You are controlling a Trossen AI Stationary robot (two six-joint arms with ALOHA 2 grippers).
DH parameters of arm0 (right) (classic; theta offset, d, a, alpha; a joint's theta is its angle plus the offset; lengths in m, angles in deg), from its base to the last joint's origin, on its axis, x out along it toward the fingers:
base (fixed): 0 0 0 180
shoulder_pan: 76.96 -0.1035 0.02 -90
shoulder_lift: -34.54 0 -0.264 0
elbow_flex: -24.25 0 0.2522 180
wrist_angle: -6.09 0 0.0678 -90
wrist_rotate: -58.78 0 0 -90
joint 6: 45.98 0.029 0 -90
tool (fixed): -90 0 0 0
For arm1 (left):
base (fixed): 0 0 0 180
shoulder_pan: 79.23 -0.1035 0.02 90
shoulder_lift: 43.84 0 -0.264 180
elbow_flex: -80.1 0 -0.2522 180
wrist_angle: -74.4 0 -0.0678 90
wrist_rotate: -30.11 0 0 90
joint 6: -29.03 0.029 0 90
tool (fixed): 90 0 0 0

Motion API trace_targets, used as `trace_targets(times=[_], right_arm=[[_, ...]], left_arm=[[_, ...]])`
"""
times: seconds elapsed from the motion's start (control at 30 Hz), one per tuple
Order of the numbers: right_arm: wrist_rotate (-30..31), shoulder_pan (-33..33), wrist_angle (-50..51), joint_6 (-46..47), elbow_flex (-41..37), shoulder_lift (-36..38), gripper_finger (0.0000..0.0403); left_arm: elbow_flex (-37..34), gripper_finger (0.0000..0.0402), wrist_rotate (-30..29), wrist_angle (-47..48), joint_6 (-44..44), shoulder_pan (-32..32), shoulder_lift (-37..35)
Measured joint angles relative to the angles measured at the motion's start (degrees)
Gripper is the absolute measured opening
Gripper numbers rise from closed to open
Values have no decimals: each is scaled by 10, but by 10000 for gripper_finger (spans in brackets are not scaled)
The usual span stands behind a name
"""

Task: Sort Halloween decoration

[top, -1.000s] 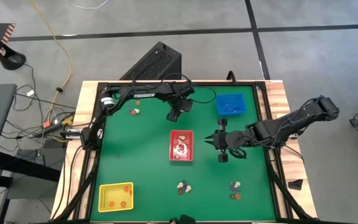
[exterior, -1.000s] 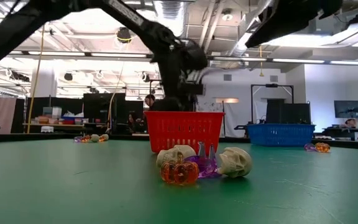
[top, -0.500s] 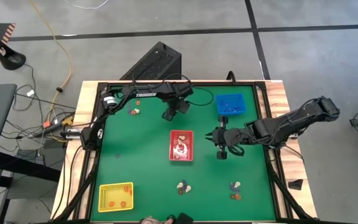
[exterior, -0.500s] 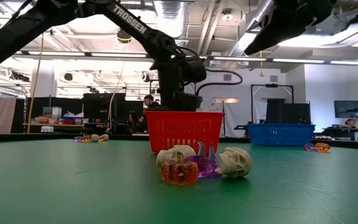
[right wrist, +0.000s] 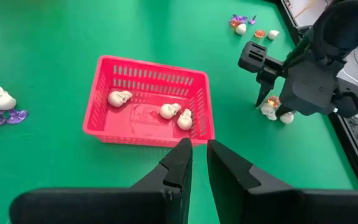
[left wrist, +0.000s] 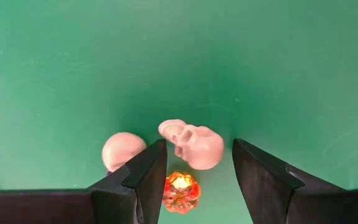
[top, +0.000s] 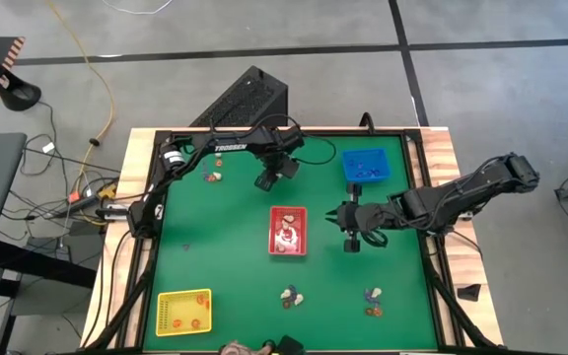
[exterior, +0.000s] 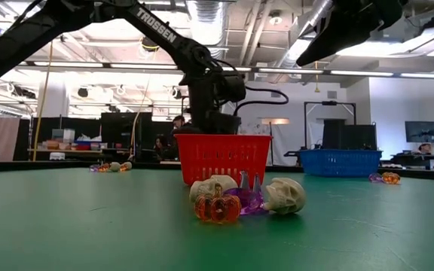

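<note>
The left gripper [left wrist: 194, 180] is held over a small cluster of trinkets near the far side of the tabletop [top: 225, 256], having been lowered slightly over the last second. Its jaws are open and empty. Between them, in the left wrist view, a cream skull [left wrist: 194, 145] and an orange pumpkin [left wrist: 181, 191] are seen, with a second pale trinket [left wrist: 122, 150] just beside one finger. From this lowering it is judged that a new pick has been started at this cluster, with the skull the likely target.

The right gripper [right wrist: 197, 163] waits beside the red tray, on the side toward the right arm's base. Its jaws are nearly closed, with only a narrow gap and nothing held. Little change is seen in it since the earlier pictures.

3 cream skulls [right wrist: 169, 111] already lie in the red tray. Some dark trinkets can be made out in the blue tray [top: 366, 166], and 3 orange ones in the yellow tray [top: 183, 312], so sorting by colour appears partly done. 2 more mixed groups remain unsorted on the near part of the tabletop: 1 in front of the red tray [exterior: 243, 199] and 1 further toward the right arm's side [top: 373, 301]. Much of the task is therefore judged still to be done.
</note>
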Motion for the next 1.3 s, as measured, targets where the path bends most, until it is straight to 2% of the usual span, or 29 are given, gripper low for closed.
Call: trace_targets(times=[0.37, 0.73, 0.97, 1.07, 1.3], right_arm=[[-1, 22, 0, 5, 0, 0, 81], [-2, 22, 0, 5, 0, 0, 81], [-2, 22, 0, 6, 0, 0, 81], [-2, 22, 0, 6, 0, 0, 81], [-2, 22, 0, 6, 0, 0, 81]], left_arm=[[0, 173, 8, 0, -93, 1, 0], [0, 173, 50, 0, -124, 1, 0], [0, 169, 41, 0, -129, 1, 0], [0, 150, 25, 0, -133, 1, 0], [0, 73, 21, 0, -139, 1, 0]])
